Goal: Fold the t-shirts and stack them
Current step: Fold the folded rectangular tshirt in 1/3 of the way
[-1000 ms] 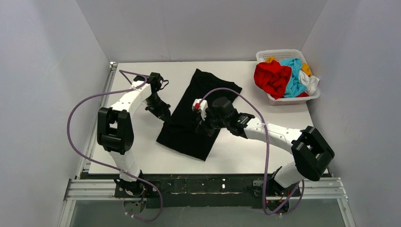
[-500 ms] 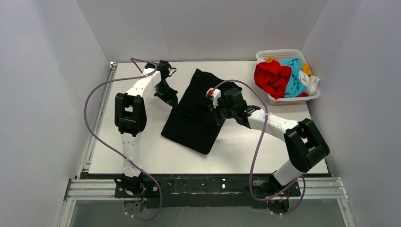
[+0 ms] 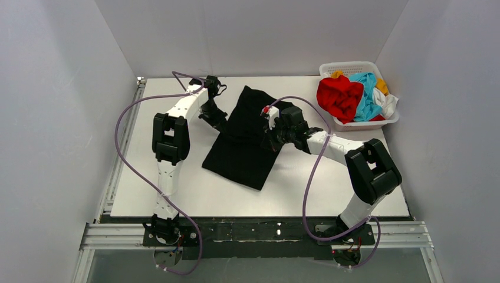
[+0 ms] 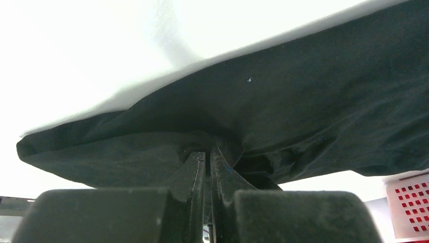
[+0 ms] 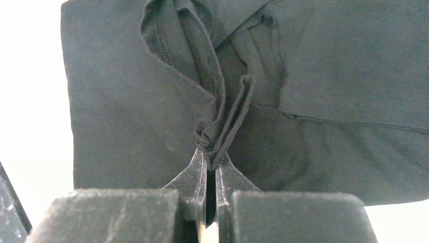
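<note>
Since a second ago both arms have stretched farther back, dragging the black t-shirt [image 3: 242, 150] away from the near edge. It lies on the white surface [image 3: 188, 197], enclosed by pale grey walls [image 3: 247, 35]. The left hand [image 3: 219, 122] pinches its left edge and the right hand [image 3: 273, 140] its right edge. The other t-shirts [image 3: 340, 97] fill the basket [image 3: 330, 69] at the far right.
</note>
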Robot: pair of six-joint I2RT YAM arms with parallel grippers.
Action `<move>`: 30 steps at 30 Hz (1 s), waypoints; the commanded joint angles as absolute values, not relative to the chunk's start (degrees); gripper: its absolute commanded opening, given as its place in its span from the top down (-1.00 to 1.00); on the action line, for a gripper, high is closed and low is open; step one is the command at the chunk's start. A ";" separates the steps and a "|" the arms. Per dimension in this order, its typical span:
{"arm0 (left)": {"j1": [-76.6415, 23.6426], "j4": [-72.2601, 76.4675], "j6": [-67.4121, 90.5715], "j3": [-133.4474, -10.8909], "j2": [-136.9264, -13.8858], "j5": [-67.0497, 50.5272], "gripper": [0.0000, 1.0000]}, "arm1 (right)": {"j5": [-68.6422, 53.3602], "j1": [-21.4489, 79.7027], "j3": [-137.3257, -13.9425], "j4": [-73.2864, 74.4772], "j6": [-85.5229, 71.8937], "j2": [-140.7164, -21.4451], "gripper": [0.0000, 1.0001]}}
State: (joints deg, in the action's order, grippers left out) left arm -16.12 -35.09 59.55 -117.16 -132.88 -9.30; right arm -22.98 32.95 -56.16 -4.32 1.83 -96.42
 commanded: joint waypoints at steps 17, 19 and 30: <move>-17.68 -38.44 58.83 -118.47 -132.00 -2.54 0.59 | -20.21 28.86 -59.85 -9.71 -0.57 -100.48 0.70; -17.67 -38.43 57.74 -119.24 -132.22 -1.69 0.29 | -19.21 28.30 -61.32 -9.25 -1.75 -102.26 0.49; -17.58 -44.56 44.76 -125.92 -121.41 7.20 -0.96 | 4.34 26.98 -67.21 1.72 -13.21 -96.21 -0.60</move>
State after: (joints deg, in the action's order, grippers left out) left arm -17.65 -33.82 51.75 -128.86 -131.15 0.32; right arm -4.64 27.31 -64.05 -3.05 -7.79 -102.10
